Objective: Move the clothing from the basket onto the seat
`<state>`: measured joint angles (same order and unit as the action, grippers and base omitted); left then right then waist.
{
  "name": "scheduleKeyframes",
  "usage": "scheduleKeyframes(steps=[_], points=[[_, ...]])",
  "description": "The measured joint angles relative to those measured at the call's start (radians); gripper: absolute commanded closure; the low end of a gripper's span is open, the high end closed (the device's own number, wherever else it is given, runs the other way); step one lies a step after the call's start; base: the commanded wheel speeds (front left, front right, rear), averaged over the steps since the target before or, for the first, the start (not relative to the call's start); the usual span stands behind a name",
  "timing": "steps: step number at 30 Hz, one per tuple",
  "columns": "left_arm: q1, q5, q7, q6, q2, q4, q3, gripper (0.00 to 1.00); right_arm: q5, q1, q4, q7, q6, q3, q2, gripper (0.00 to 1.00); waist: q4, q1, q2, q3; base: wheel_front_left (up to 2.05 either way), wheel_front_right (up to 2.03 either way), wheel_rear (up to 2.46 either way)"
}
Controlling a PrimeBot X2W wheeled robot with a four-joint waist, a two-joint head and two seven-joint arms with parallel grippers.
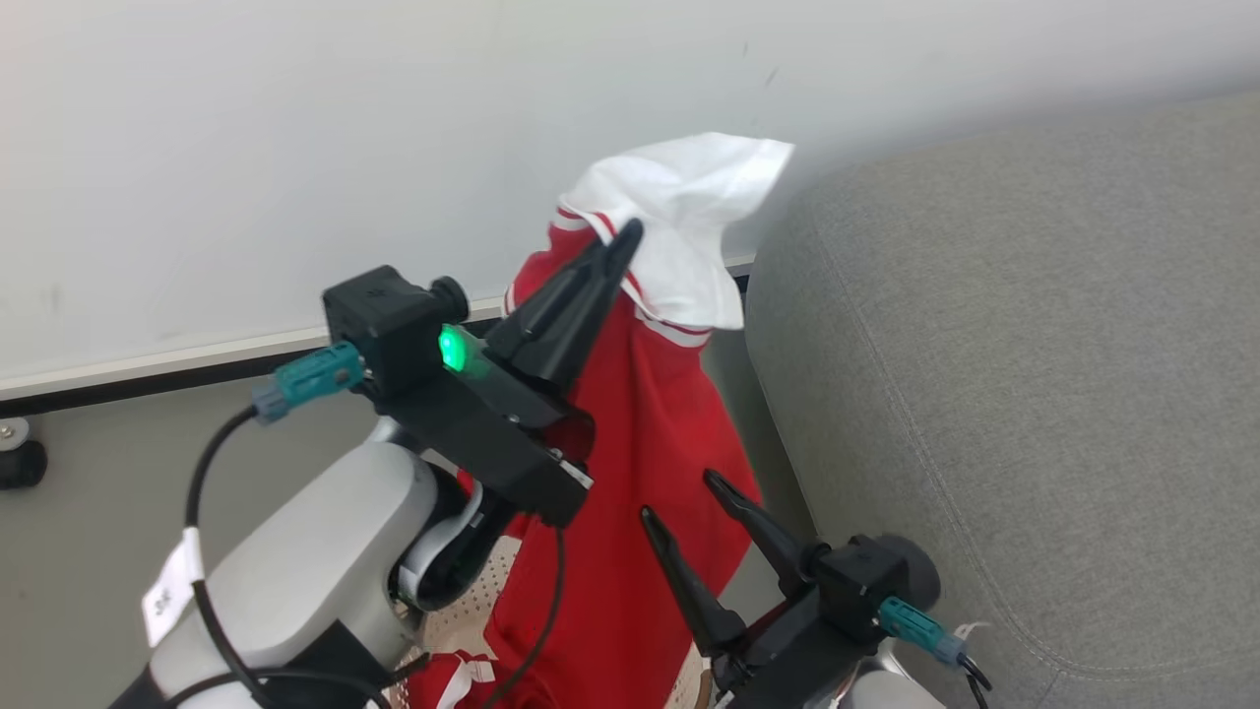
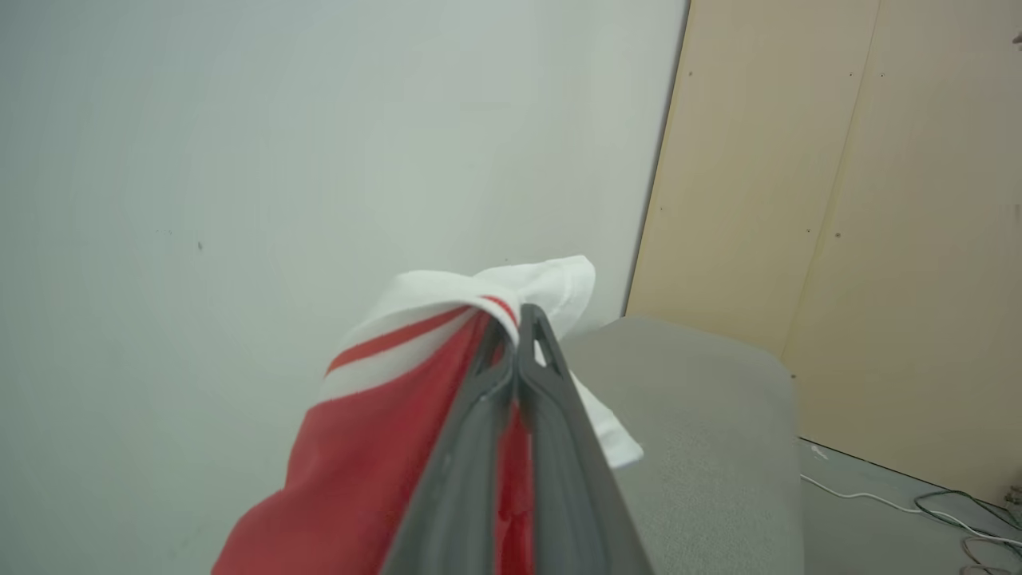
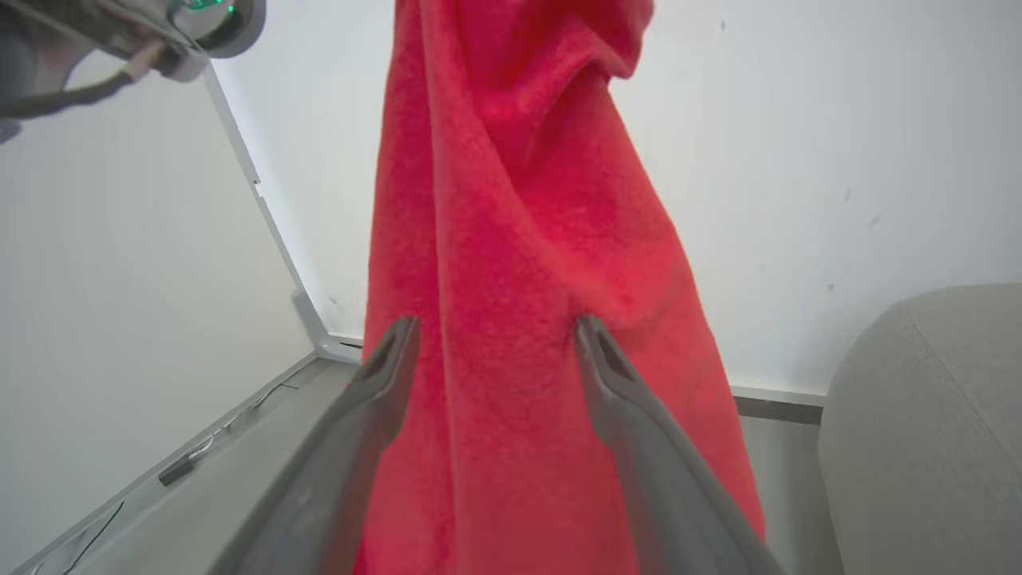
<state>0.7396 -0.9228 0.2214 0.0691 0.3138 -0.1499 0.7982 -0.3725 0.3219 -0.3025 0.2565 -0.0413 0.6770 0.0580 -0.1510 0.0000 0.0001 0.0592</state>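
My left gripper (image 1: 620, 241) is shut on the clothing (image 1: 650, 414), a red garment with a white panel and stripe trim, and holds it up so that it hangs down in front of the wall. The left wrist view shows the closed left gripper (image 2: 519, 319) pinching the clothing (image 2: 383, 431) at its white-trimmed top. My right gripper (image 1: 679, 497) is open just in front of the hanging cloth; in its wrist view the right gripper (image 3: 491, 335) frames the clothing (image 3: 511, 239) without closing on it. The basket (image 1: 472, 601) shows at the bottom, with more red fabric inside. The grey seat (image 1: 1034, 374) lies to the right.
A white wall (image 1: 295, 148) with a dark baseboard stands behind. A grey floor (image 1: 98, 551) spreads at the left, with a small black caster (image 1: 20, 458) at its edge. A tan panel (image 2: 862, 200) and loose cables (image 2: 958, 511) lie beyond the seat.
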Motion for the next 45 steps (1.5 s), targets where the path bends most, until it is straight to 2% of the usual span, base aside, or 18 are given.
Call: scheduleKeyframes(steps=[4, 8, 18, 23, 24, 25, 26, 28, 35, 41, 45], points=[[0.000, 0.000, -0.010, 0.000, -0.008, 0.000, 0.013, 1.00, 0.007, 0.036, 0.021, 0.000, -0.009, 0.023, 0.001, 0.00, 0.014, 0.0000, -0.0001, 0.000, 0.00, 0.00, 0.00], [0.000, 0.000, -0.017, -0.008, -0.007, 0.003, 0.014, 1.00, 0.014, 0.101, -0.010, 0.000, -0.012, 0.039, 0.001, 0.00, 0.026, 0.0000, -0.0001, 0.003, 0.00, 0.00, 0.00], [0.003, 0.000, -0.027, -0.007, -0.026, 0.010, 0.026, 1.00, 0.023, 0.222, -0.217, -0.012, -0.016, 0.081, 0.002, 0.00, 0.054, 0.0000, 0.0000, 0.011, 0.00, 0.00, 0.00], [0.012, -0.002, -0.028, 0.001, -0.036, 0.016, 0.032, 1.00, 0.010, 0.230, -0.304, -0.026, 0.003, 0.100, 0.004, 0.00, 0.073, 0.0000, 0.0000, 0.013, 0.00, 0.00, 0.00], [0.012, -0.002, -0.031, 0.001, -0.035, 0.018, 0.032, 1.00, 0.000, 0.235, -0.313, -0.026, 0.007, 0.105, 0.004, 0.16, 0.077, 0.0000, 0.0000, 0.013, 0.00, 0.00, 0.00], [0.011, -0.002, -0.030, 0.001, -0.034, 0.021, 0.032, 1.00, -0.010, 0.244, -0.318, -0.026, 0.010, 0.110, 0.004, 0.65, 0.080, 0.0001, 0.0000, 0.013, 0.00, 0.00, 0.00], [0.011, -0.002, -0.030, 0.001, -0.032, 0.024, 0.031, 1.00, -0.021, 0.254, -0.321, -0.025, 0.015, 0.117, 0.004, 1.00, 0.083, 0.0001, 0.0000, 0.012, 0.00, 0.00, 0.00], [0.011, -0.002, -0.030, 0.001, -0.030, 0.026, 0.031, 1.00, -0.039, 0.273, -0.330, -0.025, 0.016, 0.126, 0.004, 1.00, 0.086, 0.0000, 0.0000, 0.012, 0.00, 0.00, 0.00], [0.009, -0.003, -0.030, 0.000, -0.011, 0.013, 0.024, 1.00, -0.105, 0.283, -0.349, -0.016, 0.057, 0.123, 0.004, 1.00, 0.093, 0.0000, 0.0000, 0.008, 0.00, 0.00, 0.00], [-0.065, -0.015, -0.026, -0.018, 0.053, 0.001, 0.010, 1.00, -0.150, 0.282, -0.342, -0.007, 0.086, 0.071, 0.004, 1.00, 0.080, 0.0000, 0.0000, 0.004, 0.00, 0.00, 0.00], [-0.099, -0.019, -0.026, -0.017, 0.053, -0.008, 0.024, 1.00, -0.156, 0.279, -0.344, -0.007, 0.086, 0.007, 0.003, 1.00, 0.069, 0.0000, 0.0000, 0.002, 0.00, 0.00, 0.00]])
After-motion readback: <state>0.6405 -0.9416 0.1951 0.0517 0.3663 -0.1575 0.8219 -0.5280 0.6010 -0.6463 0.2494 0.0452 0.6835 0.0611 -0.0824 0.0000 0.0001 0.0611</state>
